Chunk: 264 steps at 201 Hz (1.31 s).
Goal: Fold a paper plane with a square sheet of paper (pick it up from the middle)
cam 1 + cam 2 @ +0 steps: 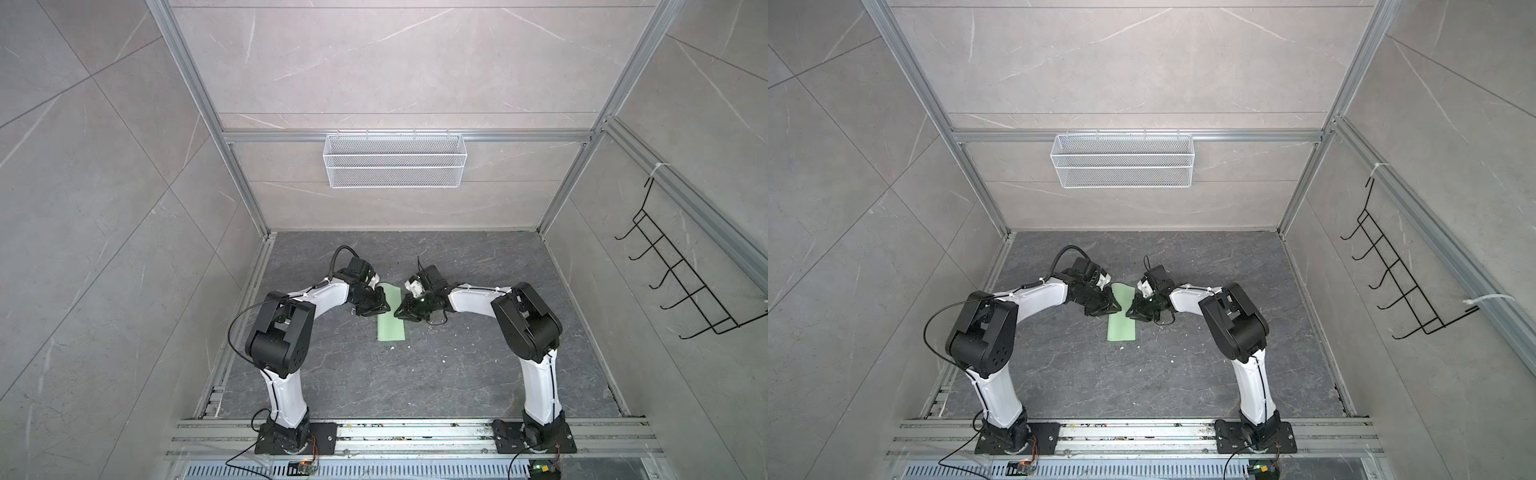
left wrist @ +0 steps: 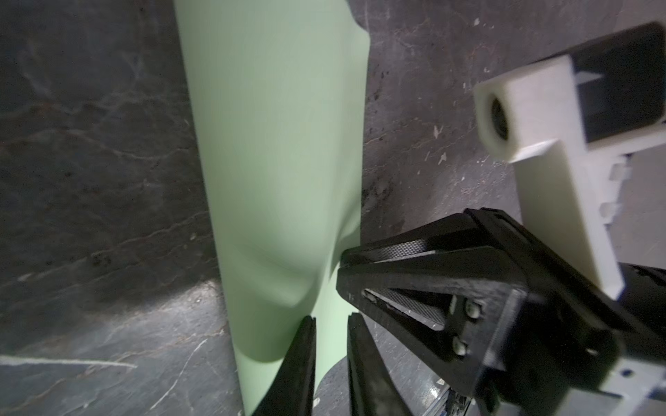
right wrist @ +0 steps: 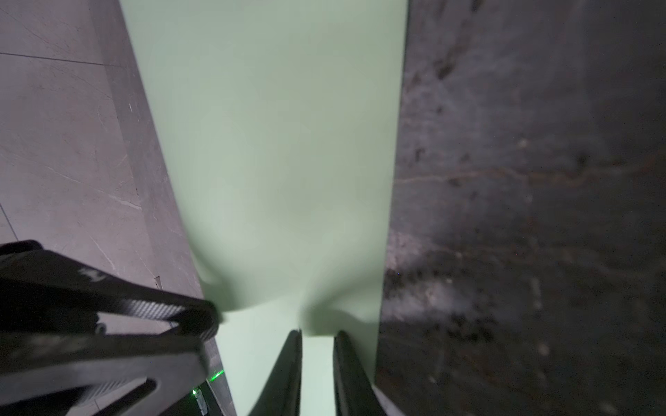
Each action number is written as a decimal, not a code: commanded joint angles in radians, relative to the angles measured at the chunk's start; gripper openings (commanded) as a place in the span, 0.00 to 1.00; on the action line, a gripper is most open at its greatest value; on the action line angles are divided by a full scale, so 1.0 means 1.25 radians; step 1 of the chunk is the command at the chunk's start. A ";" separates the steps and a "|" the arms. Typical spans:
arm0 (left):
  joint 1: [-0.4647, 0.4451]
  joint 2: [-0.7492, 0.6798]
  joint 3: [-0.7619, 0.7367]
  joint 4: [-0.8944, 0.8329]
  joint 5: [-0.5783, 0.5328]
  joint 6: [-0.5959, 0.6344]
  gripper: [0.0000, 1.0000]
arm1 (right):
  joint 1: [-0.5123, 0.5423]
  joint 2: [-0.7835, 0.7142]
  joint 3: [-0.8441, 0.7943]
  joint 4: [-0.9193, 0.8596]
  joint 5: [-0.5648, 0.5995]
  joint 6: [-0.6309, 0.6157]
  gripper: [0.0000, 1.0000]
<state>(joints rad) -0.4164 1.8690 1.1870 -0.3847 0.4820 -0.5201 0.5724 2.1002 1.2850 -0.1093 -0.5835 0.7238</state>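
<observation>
The square sheet of paper lies as a long pale green strip on the dark tabletop, running near to far. My left gripper is at the middle of its left edge. My right gripper is at the middle of its right edge. In the left wrist view my left gripper is shut to a narrow slot on the paper, which puckers where the right gripper pinches it. My right gripper is likewise shut on the bulging paper. No paper plane is in view.
A white mesh basket hangs on the back wall. A black wire hook rack is on the right wall. Aluminium rails carry both arm bases at the front. Small white scraps dot the tabletop near the paper.
</observation>
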 commanded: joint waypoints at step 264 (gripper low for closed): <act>0.002 0.115 -0.013 -0.089 -0.119 0.001 0.15 | -0.015 -0.149 -0.050 0.001 0.111 -0.025 0.25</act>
<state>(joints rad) -0.4141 1.9434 1.1946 -0.4145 0.4160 -0.5190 0.5426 1.9133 1.2316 -0.1032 -0.4915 0.7124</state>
